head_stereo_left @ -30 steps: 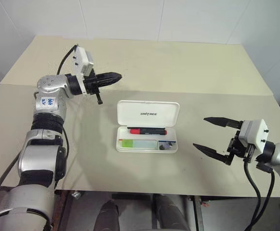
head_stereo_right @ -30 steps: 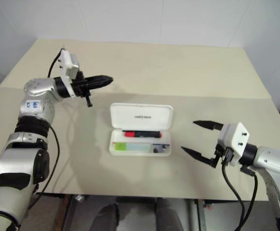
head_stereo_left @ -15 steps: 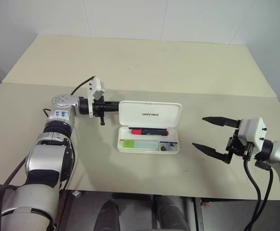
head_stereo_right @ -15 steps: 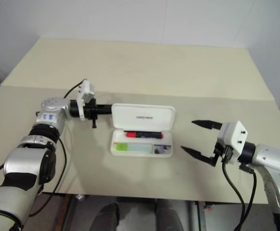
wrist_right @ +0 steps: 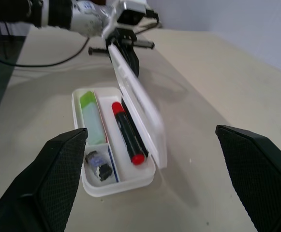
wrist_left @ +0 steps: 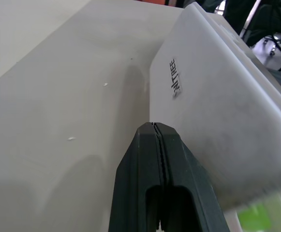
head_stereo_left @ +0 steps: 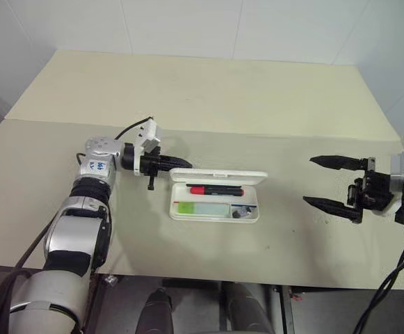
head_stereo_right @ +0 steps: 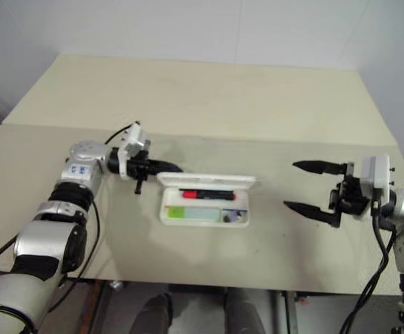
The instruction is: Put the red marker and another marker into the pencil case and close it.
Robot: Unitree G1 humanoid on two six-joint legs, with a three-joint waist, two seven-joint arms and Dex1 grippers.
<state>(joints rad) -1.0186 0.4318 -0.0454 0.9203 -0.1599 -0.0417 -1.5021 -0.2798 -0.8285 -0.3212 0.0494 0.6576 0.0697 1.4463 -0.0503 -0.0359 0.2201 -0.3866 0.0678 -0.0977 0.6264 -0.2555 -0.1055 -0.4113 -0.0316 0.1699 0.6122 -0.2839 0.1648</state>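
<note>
white pencil case (head_stereo_left: pixel 215 209), red-capped marker (head_stereo_left: pixel 215 189)

Silver segmented arms, black joint bands, black cables, white wrist cameras, black-fingered left hand (head_stereo_left: pixel 181 165)

The scene is viewed from above by both head views, facing forward and down over the table (head_stereo_left: pixel 208 97), from well back. The pencil case (head_stereo_left: pixel 215 193) is shared by all four views. It is seen close up from behind its lid in the left wrist view, along the left gripper (wrist_left: pixel 155 130). In the right wrist view it is faced from farther off, between the right gripper (wrist_right: pixel 150 159) fingers.
</note>
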